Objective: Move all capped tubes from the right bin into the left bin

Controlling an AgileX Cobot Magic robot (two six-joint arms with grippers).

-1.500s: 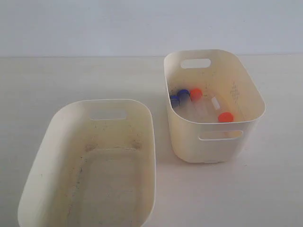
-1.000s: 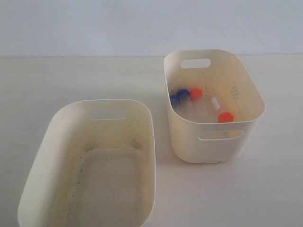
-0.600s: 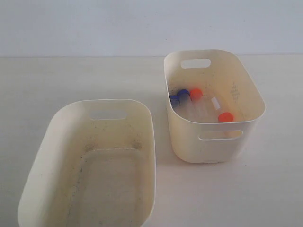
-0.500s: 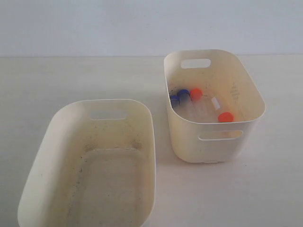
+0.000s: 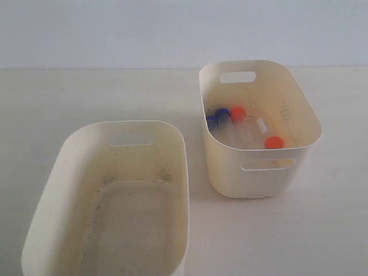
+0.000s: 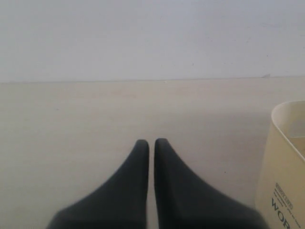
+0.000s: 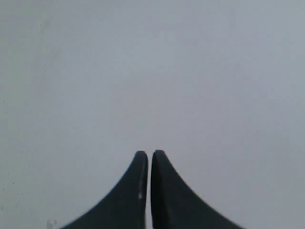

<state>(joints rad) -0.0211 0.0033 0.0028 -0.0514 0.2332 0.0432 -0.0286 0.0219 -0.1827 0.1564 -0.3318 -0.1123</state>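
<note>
- My left tool is closed down to a hairline slit and has hold of nothing. It hangs over bare counter.
- My right tool is pinched just as tight and is just as empty, with only a blank pale surface ahead of it.
- A cream tub wall with a printed label stands near the left tool, off to one side. I cannot tell which bin it is.
- Nothing has shifted over the last moments: both bins and every tube lie as they did, so I judge the task not yet begun.
- The left bin holds no tubes, only dirt specks.
- The capped tubes all lie on the floor of the right bin, two blue caps beside an orange-red cap and another orange-red cap apart.
- Neither wrist view shows a tube and neither tool appears in the exterior view, so the tubes lie well apart from both. The right tool needs to travel to that bin and open.
</note>
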